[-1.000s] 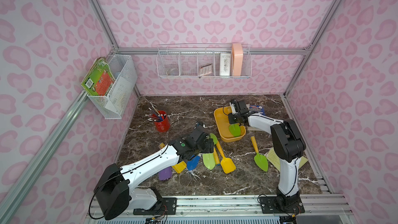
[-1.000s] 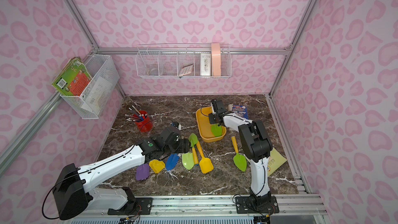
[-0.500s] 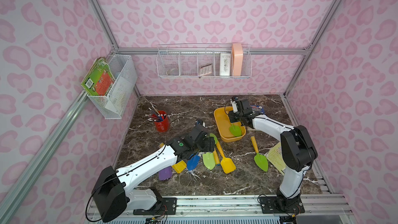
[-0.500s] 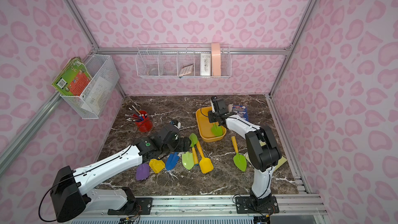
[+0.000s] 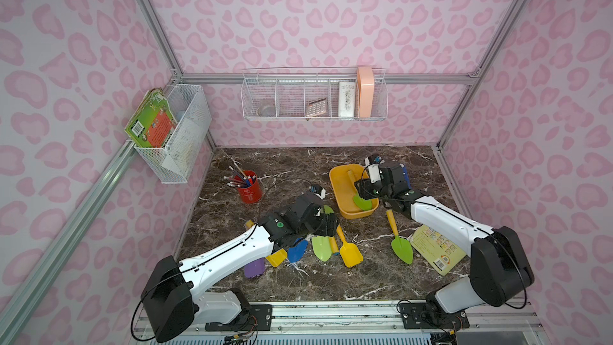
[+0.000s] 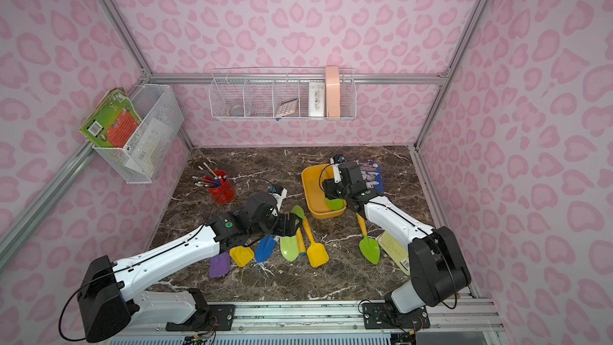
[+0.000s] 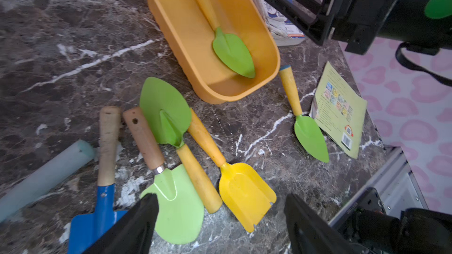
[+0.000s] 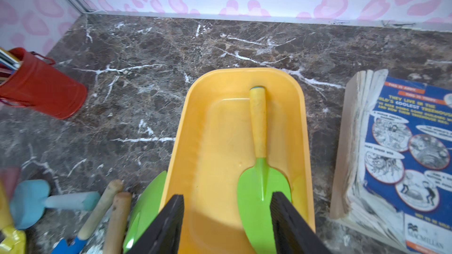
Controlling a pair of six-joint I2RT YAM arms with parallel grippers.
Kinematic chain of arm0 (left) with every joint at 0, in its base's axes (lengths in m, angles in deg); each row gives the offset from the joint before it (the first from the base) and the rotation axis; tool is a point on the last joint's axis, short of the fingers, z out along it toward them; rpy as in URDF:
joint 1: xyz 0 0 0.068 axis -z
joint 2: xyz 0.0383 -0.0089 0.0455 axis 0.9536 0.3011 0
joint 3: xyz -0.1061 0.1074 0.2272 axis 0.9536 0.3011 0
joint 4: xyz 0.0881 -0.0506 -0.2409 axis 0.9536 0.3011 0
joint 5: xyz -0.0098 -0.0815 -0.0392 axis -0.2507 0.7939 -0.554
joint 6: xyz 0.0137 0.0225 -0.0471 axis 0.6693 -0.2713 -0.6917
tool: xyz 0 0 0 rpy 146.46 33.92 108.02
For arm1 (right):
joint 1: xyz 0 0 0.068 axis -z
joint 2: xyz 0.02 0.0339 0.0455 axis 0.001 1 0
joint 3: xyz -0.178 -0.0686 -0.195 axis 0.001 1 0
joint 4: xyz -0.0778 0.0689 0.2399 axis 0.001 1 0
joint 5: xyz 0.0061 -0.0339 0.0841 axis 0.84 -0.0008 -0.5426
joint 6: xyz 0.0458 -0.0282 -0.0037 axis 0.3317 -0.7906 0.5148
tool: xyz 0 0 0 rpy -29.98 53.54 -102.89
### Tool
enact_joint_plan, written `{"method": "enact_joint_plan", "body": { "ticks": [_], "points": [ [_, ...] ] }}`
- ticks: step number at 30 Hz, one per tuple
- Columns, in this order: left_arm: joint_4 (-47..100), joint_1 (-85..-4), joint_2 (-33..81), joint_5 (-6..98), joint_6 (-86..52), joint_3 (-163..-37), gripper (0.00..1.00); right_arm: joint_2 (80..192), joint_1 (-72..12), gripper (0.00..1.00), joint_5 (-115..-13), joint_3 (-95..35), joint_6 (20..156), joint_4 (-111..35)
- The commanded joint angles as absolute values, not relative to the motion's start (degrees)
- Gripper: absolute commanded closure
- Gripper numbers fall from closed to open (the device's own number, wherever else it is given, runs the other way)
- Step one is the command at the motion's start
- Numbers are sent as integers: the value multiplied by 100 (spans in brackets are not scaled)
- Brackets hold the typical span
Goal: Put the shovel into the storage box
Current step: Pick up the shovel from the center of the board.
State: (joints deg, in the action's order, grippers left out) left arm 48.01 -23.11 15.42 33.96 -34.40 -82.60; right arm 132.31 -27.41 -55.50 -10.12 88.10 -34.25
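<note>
Lying flat in the storage box (image 8: 195,123), the shovel (image 8: 258,138) rests under the right gripper (image 8: 227,223), jaws apart; at seven o'clock, the left gripper (image 7: 220,218) gapes over loose shovels (image 7: 242,191).

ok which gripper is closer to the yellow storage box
Right. The right gripper hangs over the near end of the storage box, above the green shovel lying inside. The left gripper is beside the box, above the loose shovels on the table.

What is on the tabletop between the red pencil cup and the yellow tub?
Nothing; the right wrist view shows bare marble between the cup and the tub.
</note>
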Motion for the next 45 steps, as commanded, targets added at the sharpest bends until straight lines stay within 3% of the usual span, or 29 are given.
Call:
{"method": "enact_joint_plan", "body": {
  "ticks": [1,8,18,21,34,45],
  "points": [
    [4476,-2152,1735,3834,-3084,-8464,16,12792,-2748,37,-5710,-710,9126,-3428],
    [4300,-1741,2181,4033,-3026,-8731,19,11705,-2672,34,-4853,179,9592,-2602],
    [4087,-1138,2734,3945,-3060,-8930,26,10609,-1699,32,-4961,1383,9843,-2271],
    [4063,-1060,2834,3885,-3126,-8935,32,10691,-1654,33,-4930,1533,9890,-2341],
    [4165,-1036,2633,3606,-3202,-8785,31,11764,-1650,44,-4884,1547,9805,-2855],
    [4230,-1034,2663,3494,-3185,-8820,30,12184,-1664,48,-4998,1737,9866,-3151]
  ]
}}
